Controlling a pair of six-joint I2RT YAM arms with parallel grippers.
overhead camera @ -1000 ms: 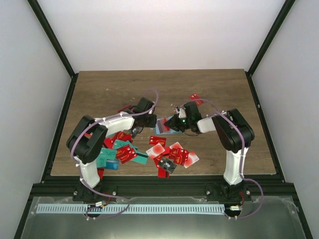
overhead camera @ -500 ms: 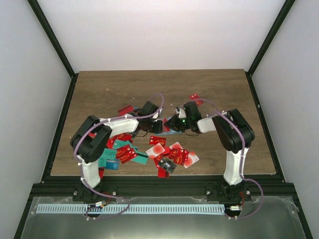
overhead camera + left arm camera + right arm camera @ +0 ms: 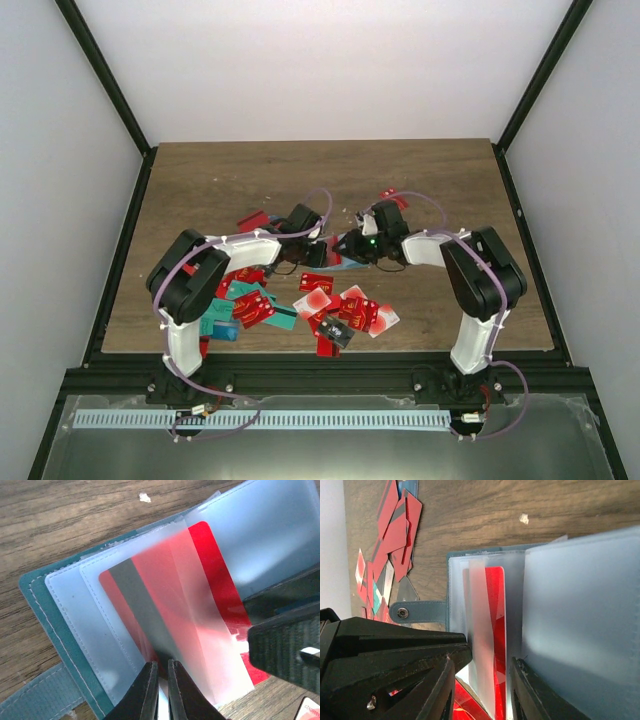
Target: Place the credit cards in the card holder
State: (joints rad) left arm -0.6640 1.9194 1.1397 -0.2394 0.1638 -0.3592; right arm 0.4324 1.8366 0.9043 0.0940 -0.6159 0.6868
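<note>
The teal card holder (image 3: pixel 35 595) lies open on the table between both grippers, its pale translucent sleeves fanned out. A red card (image 3: pixel 200 580) with a dark stripe sits partly inside one sleeve. My left gripper (image 3: pixel 161 664) is pinched on that card's near edge. My right gripper (image 3: pixel 482 660) is open, its fingers straddling a sleeve and the red card (image 3: pixel 495 595); one finger (image 3: pixel 530 690) leans against the raised pages. In the top view the left gripper (image 3: pixel 318 252) and right gripper (image 3: pixel 345 245) meet over the holder (image 3: pixel 345 264).
Many loose red, teal and white cards (image 3: pixel 330 305) lie scattered near the front edge, more teal ones (image 3: pixel 220 318) by the left arm. Single red cards lie at the left (image 3: pixel 252 219) and back right (image 3: pixel 392 197). A card pile (image 3: pixel 395 525) shows in the right wrist view.
My left gripper has moved slightly right at the holder and closed on the red card. The right arm shifted slightly at the holder.
</note>
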